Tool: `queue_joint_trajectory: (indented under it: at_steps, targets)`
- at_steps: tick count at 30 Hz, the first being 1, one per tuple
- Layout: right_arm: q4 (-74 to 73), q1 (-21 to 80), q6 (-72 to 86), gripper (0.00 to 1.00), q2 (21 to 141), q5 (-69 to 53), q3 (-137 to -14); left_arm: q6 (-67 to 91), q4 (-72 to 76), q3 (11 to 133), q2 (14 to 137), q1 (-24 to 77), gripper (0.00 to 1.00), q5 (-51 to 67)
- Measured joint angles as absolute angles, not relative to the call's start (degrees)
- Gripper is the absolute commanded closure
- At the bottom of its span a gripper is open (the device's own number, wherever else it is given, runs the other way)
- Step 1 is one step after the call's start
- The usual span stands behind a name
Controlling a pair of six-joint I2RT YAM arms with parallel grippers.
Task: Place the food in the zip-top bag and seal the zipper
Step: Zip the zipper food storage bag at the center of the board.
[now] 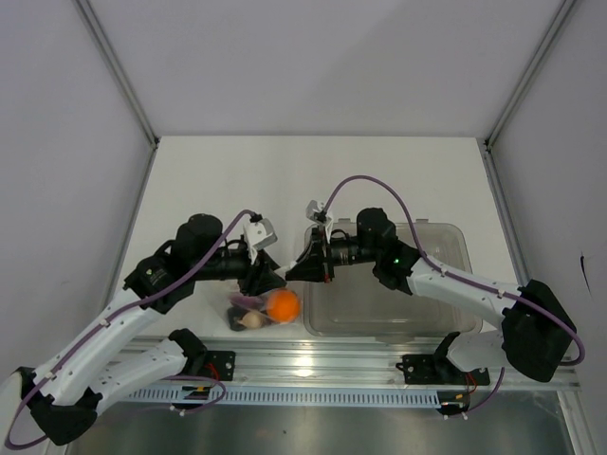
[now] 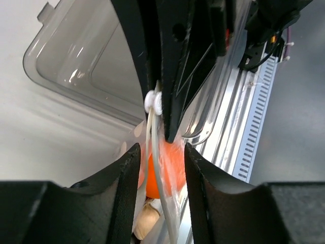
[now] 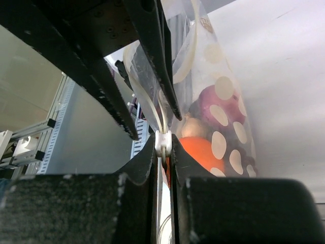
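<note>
Top external view puts the zip-top bag (image 1: 258,311) at the near edge of the bench (image 1: 285,180), just left of the rigid clear tub (image 1: 427,303), with both arms meeting over its mouth. Through the film we make out the orange ball (image 1: 283,305), the purple round fruit (image 3: 218,107) and the small beige lump (image 1: 251,320). The other pieces we cannot pick out for certain. We judge the loading done and the sealing step in hand. In the right wrist view the right gripper (image 3: 163,145) has its jaws pressed together on the zipper (image 3: 152,109), pinching a small white piece of it between the tips. In the left wrist view the left gripper (image 2: 161,150) stands with its jaws about half open, one on each side of the pale strip and the ball behind it, with a gap showing on both sides and nothing gripped. The next move, as we read it, calls for the left jaws to close squarely on the strip itself, close to the right's pinch, then to hold it while the right opens and lets go. If they close too low, they would catch film or the ball instead of the tracks.
</note>
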State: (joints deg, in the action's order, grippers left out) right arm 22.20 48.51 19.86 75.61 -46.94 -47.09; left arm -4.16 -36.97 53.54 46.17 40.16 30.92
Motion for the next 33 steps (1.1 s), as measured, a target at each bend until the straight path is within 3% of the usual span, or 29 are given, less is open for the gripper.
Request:
queue_joint_trajectory:
  at_steps: [12,14,15,18,33]
  targets:
    - [18.9,48.2,17.8,1.00,75.4,-47.0,-48.4,-4.4,-39.7,52.5,46.0,40.2,0.95,24.5]
    - [18.4,48.2,17.7,0.82,75.4,-46.9,-48.6,-4.3,-39.6,52.5,46.0,40.2,0.99,23.9]
    - [18.2,48.2,17.8,0.60,75.4,-46.8,-48.7,-4.3,-39.6,52.5,45.9,40.2,0.99,23.6]
    - [17.8,48.0,18.1,0.45,75.3,-46.3,-48.8,-4.0,-40.7,52.6,45.3,40.3,0.99,21.3]
    - [28.2,47.5,23.4,0.45,74.4,-45.5,-43.5,-3.0,-44.0,56.2,40.6,40.2,0.99,17.9]
